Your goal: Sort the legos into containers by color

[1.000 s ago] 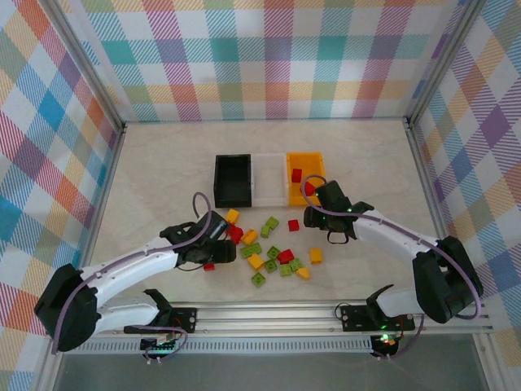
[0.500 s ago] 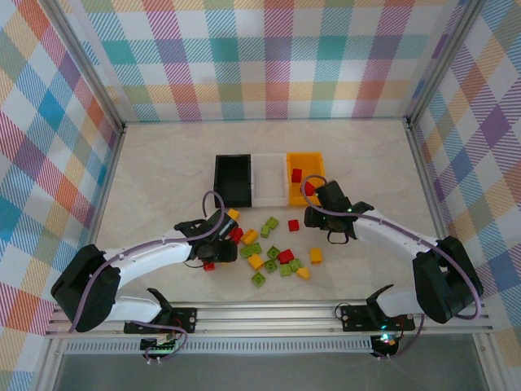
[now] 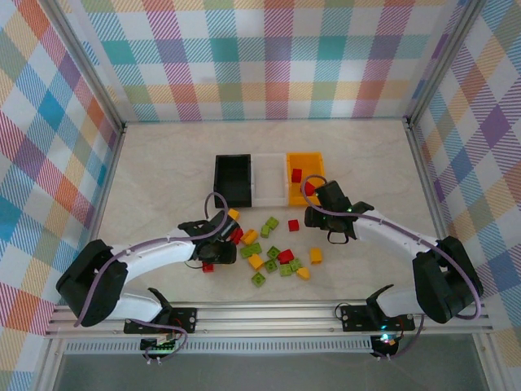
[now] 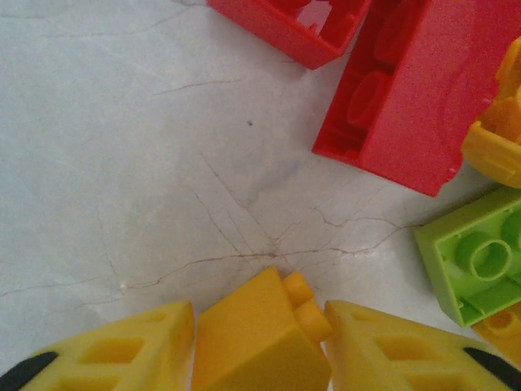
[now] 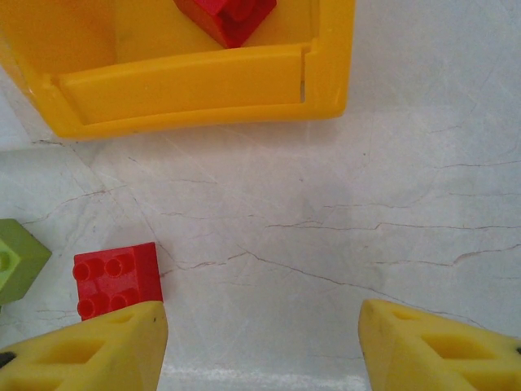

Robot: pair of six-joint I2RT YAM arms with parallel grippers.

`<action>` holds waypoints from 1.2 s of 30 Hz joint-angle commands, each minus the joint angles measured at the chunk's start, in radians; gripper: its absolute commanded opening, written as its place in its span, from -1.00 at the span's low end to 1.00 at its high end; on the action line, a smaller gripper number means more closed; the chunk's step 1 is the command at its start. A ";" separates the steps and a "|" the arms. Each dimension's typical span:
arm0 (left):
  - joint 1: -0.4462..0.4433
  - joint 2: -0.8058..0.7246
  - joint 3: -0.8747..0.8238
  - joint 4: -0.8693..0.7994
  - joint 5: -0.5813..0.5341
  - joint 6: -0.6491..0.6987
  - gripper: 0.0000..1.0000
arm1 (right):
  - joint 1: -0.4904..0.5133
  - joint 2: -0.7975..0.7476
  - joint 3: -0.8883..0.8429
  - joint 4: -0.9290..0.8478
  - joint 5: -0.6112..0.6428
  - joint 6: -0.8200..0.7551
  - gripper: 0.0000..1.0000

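Now | left gripper [image 4: 260, 330] jaws clamp yellow brick [image 4: 254, 346], bottom centre of wrist view | right gripper [image 5: 262, 326] jaws apart over bare table [image 5: 326, 236], red brick [image 5: 116, 279] at lower left | orange bin [image 5: 195, 90] along frame top | legos [image 3: 285, 255] mid-frame in top view

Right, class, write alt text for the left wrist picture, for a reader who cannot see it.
The left gripper clamps a yellow-orange Lego brick at the bottom edge, above a marbled table. Two upturned red bricks lie at top right, a lime green brick below them.
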 commanded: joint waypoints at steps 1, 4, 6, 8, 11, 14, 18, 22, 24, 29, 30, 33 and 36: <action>-0.016 -0.001 -0.013 0.007 -0.008 0.005 -0.19 | 0.003 -0.010 0.008 0.007 0.016 -0.001 0.28; -0.017 -0.021 -0.007 -0.001 -0.003 0.004 -0.27 | 0.003 -0.014 0.011 0.005 0.017 -0.002 0.29; -0.018 -0.037 0.003 -0.012 0.003 0.002 -0.33 | 0.003 -0.015 0.011 0.006 0.020 -0.001 0.28; -0.018 -0.050 0.013 -0.021 0.008 0.002 -0.41 | 0.003 -0.016 0.012 0.008 0.020 0.001 0.28; -0.017 -0.072 0.036 -0.046 0.007 -0.001 -0.44 | 0.003 -0.016 0.013 0.008 0.019 0.003 0.28; -0.018 -0.086 0.103 -0.085 -0.008 0.016 -0.45 | 0.003 -0.023 0.010 0.006 0.017 0.004 0.28; -0.013 -0.037 0.249 -0.092 -0.018 0.055 -0.44 | 0.003 -0.027 0.004 0.007 0.017 0.006 0.28; 0.005 0.115 0.444 -0.061 -0.016 0.096 -0.46 | 0.003 -0.032 -0.006 0.010 0.017 0.009 0.29; 0.014 0.196 0.547 -0.047 -0.012 0.110 -0.47 | 0.003 -0.036 -0.010 0.006 0.017 0.008 0.29; 0.032 0.411 0.799 -0.064 -0.076 0.158 -0.48 | 0.001 -0.044 -0.014 0.003 0.019 0.001 0.29; 0.040 0.456 0.842 -0.076 -0.083 0.163 -0.48 | 0.002 -0.044 -0.014 0.002 0.019 0.001 0.29; 0.067 0.559 0.948 -0.100 -0.095 0.165 -0.50 | 0.001 -0.045 -0.019 0.006 0.013 0.001 0.29; 0.086 0.628 1.001 -0.100 -0.092 0.163 -0.46 | 0.001 -0.047 -0.022 0.008 0.004 -0.002 0.29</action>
